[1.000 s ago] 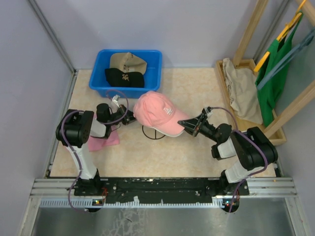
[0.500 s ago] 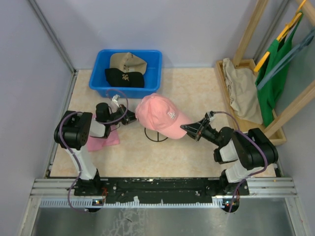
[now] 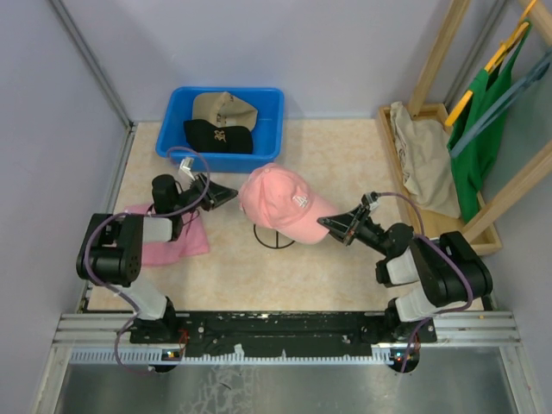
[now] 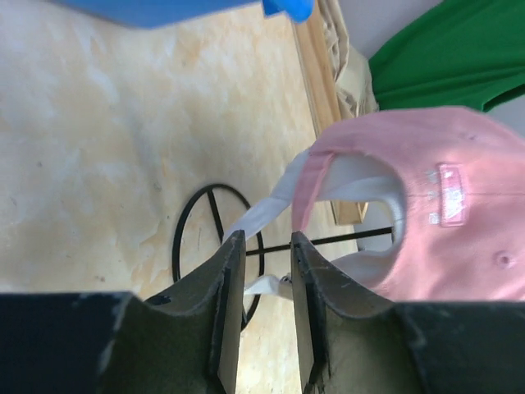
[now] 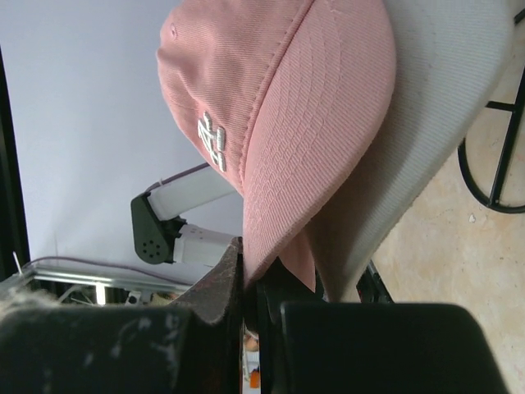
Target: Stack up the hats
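Place: a robot test cell, lab-like.
Walls: plain grey panels (image 3: 285, 43) beyond the fingers of the left gripper (image 3: 229, 193).
Mount: slotted aluminium rail (image 3: 293, 345) well behind those fingers.

Soft, even light fell from above, leaving only faint shadows on the tabletop (image 3: 345, 155). The overhead view was sharp. In its wrist view the right claw looked dark and blurred up close, while the weave of the pink cap (image 5: 312, 107) showed crisp.

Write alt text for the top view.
The right gripper pinches the brim of a pink cap sitting over a wire stand; the left gripper sits open beside it. A black cap and a tan cap lie in a blue bin.
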`<state>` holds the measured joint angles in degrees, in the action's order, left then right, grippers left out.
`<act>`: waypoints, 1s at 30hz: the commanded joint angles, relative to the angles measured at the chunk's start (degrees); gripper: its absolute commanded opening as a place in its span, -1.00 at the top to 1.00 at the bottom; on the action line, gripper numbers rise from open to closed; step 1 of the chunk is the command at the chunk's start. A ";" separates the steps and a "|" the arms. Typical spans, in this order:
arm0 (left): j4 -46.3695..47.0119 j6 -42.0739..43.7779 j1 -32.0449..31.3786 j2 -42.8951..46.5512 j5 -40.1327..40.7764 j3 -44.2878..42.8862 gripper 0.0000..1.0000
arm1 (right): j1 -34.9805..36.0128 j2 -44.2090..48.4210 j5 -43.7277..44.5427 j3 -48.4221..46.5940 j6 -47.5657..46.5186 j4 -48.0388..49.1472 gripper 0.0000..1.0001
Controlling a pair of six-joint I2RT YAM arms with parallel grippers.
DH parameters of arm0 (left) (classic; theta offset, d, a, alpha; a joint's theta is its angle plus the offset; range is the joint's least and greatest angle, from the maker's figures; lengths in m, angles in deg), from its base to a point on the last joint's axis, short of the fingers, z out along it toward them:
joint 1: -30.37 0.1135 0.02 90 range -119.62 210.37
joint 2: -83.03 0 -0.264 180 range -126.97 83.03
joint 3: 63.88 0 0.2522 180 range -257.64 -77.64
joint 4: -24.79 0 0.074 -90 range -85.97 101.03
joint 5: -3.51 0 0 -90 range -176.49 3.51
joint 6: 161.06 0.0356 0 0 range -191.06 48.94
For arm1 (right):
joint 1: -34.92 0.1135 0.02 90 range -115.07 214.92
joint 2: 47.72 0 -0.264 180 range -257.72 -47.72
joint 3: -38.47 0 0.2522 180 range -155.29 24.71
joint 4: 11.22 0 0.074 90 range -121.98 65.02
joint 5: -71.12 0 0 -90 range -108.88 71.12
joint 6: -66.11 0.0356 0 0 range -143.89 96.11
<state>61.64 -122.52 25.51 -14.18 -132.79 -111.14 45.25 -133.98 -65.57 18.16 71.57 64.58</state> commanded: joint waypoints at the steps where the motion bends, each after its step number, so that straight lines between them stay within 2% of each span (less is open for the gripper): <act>1: -6.00 0.95 2.71 6.35 2.89 0.78 0.25 | -0.66 2.41 -1.55 -1.60 -2.66 2.03 1.00; 6: -18.97 7.07 6.81 13.63 7.12 -1.33 0.10 | -0.67 2.35 -1.30 -1.26 -2.64 2.52 1.00; 11: -35.45 16.17 7.66 13.96 8.55 -14.10 -0.11 | -0.66 1.64 -0.86 -0.44 -2.34 4.06 1.00; 14: -39.00 18.72 9.13 11.95 9.25 -21.63 -0.24 | -0.66 0.83 -0.62 0.01 -1.61 6.01 1.00; 19: -40.58 20.84 11.82 4.78 9.42 -31.33 -0.36 | -0.66 -0.73 -0.66 0.22 -0.14 9.17 1.00; 23: -48.97 27.55 12.15 -5.13 10.82 -45.35 -0.36 | -0.66 0.16 -0.65 0.05 0.31 9.17 1.00; 27: -59.23 33.83 12.05 -14.00 15.51 -58.87 -0.39 | -0.66 0.74 -0.59 -0.37 0.78 9.12 1.00; 30: -64.36 38.15 11.53 -18.00 19.94 -65.93 -0.41 | -0.66 0.66 -0.65 -0.72 0.87 9.18 1.00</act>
<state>7.61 -92.64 37.49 -29.11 -118.67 -169.30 45.23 -134.02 -65.53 18.25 72.62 64.58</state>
